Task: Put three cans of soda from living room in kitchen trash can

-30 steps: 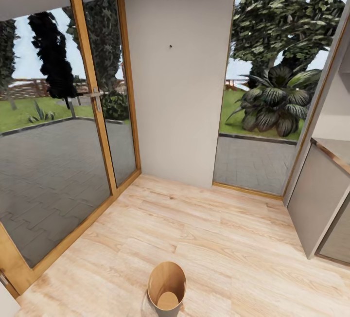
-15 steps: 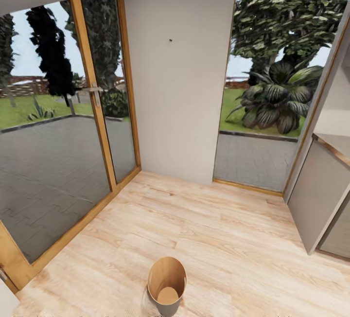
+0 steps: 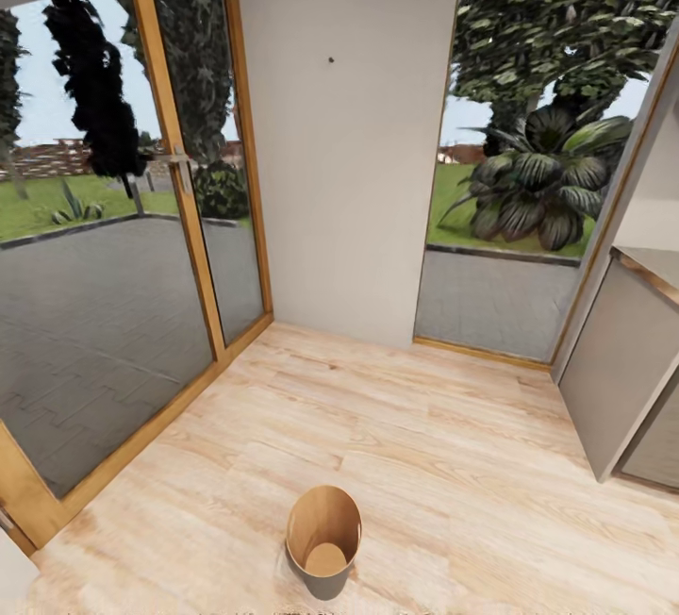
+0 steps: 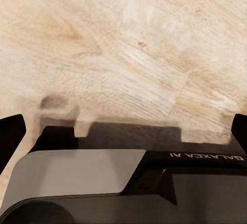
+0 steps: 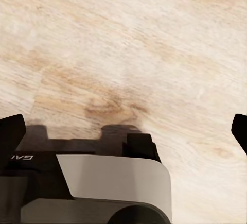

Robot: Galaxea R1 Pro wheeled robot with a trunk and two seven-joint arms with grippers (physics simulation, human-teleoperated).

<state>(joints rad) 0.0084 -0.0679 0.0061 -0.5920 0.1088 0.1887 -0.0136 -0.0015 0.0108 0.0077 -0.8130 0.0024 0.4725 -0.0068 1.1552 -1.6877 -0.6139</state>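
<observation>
The tash can [image 3: 323, 541] is recorded standing upright on the pale wood floor [image 3: 453, 464] of the kitchen, near the floor's near edge, well apart from the wood-framed glass door [image 3: 113, 247] on one side and the grey cabinet [image 3: 618, 379] on the other. Its tan interior is seen to be empty. It is judged a light, rigid bin that could tip if struck on the rim; a release from directly above the opening is advised. A soda can would be judged light, thin-walled, smooth and easily dented, best taken round its mid-body. The left gripper [image 4: 126, 131] is shown with jaws spread wide and nothing between them; likewise the right gripper [image 5: 126, 131], both over bare floor. "GALAXEA" lettering, partly legible, is noted on the left gripper body.
</observation>
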